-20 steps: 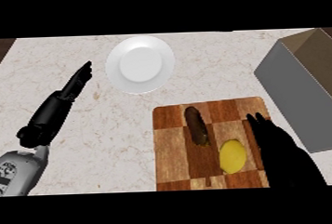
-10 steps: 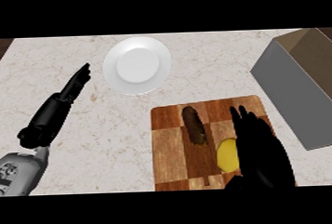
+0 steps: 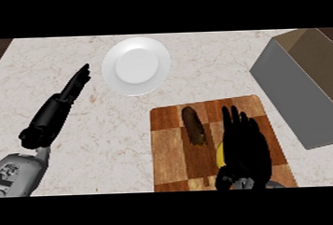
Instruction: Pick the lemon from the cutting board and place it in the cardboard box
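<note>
A wooden cutting board point(image 3: 172, 147) lies at the lower middle of the counter. My right hand point(image 3: 244, 146) lies over the board's right half, fingers straight and pointing away from me. It covers the yellow lemon point(image 3: 218, 154) almost wholly; only a thin sliver shows at the hand's left edge. A dark brown oblong item point(image 3: 193, 125) rests on the board to the left of the hand. The cardboard box point(image 3: 307, 83), grey outside and brown inside, stands at the right edge. My left hand point(image 3: 67, 96) rests open at the left, away from the board.
A white plate point(image 3: 136, 65) sits at the back middle of the counter, between my left hand and the box. The counter's left corner shows dark floor beyond it.
My right hand has slid left over the board and now covers the lemon, which was plainly visible a second ago. The view has shifted slightly. My left hand has stayed put.
</note>
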Robot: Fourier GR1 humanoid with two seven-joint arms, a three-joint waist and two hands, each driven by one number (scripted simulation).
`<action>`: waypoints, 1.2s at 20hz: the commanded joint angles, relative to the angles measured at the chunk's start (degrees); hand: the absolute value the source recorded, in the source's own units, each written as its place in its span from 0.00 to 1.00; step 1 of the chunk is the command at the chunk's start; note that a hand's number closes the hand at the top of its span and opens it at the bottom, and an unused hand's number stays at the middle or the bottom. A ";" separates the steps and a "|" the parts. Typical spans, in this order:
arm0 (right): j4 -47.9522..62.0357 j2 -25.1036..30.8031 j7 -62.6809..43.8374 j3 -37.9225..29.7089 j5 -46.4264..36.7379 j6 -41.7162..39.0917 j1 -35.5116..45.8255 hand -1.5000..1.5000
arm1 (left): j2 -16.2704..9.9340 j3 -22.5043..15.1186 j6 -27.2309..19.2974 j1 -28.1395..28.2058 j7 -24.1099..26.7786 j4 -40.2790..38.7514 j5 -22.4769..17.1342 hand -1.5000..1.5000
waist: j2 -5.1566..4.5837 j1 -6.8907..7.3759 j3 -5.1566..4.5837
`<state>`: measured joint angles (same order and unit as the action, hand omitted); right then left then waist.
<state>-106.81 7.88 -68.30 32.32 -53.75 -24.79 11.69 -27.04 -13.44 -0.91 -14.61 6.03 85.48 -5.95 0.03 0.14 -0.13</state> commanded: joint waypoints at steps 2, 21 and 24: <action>2.54 -6.03 -11.28 1.82 -4.47 -4.23 -0.89 0.00 | 0.23 0.05 0.64 0.09 -1.54 2.34 0.68 0.50 | 0.11 -0.08 0.09; 7.77 -7.83 -3.92 -4.77 -7.83 -2.55 -4.50 0.00 | 3.96 2.76 2.05 1.10 0.34 0.93 4.10 0.50 | -0.05 -0.16 0.12; 6.31 -7.84 0.42 -3.83 -10.58 -2.07 -8.31 0.00 | 3.70 5.39 3.85 1.66 2.19 -1.72 4.40 0.50 | -0.02 -0.27 0.12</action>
<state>-100.50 0.82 -62.30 27.40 -63.50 -26.67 4.86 -24.52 -9.42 2.15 -13.39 5.81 85.96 -2.87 0.02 -0.08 -0.01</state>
